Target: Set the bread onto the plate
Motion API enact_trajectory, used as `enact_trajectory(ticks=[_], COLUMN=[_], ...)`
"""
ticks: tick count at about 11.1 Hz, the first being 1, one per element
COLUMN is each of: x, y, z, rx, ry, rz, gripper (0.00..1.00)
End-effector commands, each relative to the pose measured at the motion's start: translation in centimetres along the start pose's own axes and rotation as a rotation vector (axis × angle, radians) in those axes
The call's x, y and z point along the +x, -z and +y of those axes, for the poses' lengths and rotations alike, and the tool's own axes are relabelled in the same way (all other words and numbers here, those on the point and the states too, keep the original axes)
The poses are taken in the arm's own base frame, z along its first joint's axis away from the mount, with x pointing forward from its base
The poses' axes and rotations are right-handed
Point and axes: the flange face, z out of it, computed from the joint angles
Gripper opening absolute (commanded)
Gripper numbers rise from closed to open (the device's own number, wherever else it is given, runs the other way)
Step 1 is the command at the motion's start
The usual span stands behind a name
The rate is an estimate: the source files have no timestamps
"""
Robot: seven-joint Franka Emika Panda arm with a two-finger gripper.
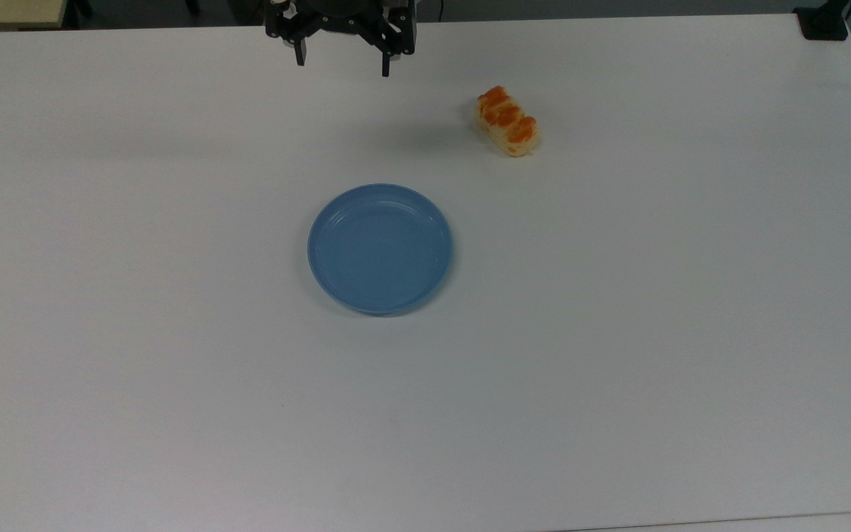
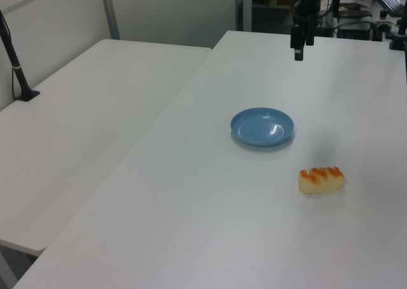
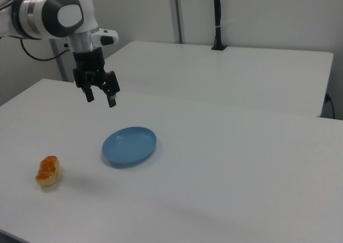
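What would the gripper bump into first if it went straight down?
Probably just the bare white table. The open gripper points down and hangs behind the blue plate, well away from the bread, though depth is hard to judge.

Plate (image 1: 380, 249) near the middle of the table (image 1: 617, 369) in the top view. Bread (image 1: 507, 121) up and to the top view's right of it, well apart. Gripper (image 1: 343, 65) above the table's far edge, fingers spread.
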Motion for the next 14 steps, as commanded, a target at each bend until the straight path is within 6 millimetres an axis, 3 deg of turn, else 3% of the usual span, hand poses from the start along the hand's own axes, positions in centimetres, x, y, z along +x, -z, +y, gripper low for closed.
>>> enact_trajectory(ticks=[1, 10, 12, 14], x=[-0.2, -0.4, -0.2, -0.7], y=[0.4, 0.7, -0.2, -0.8], z=[0.1, -0.1, -2.1, -6.5], rx=[-0.001, -0.001, -0.002, -0.012], ry=[-0.005, 0.007, 0.046, 0.123], rz=[-0.018, -0.013, -0.030, -0.039], gripper=[1.00, 1.00, 1.00, 1.00])
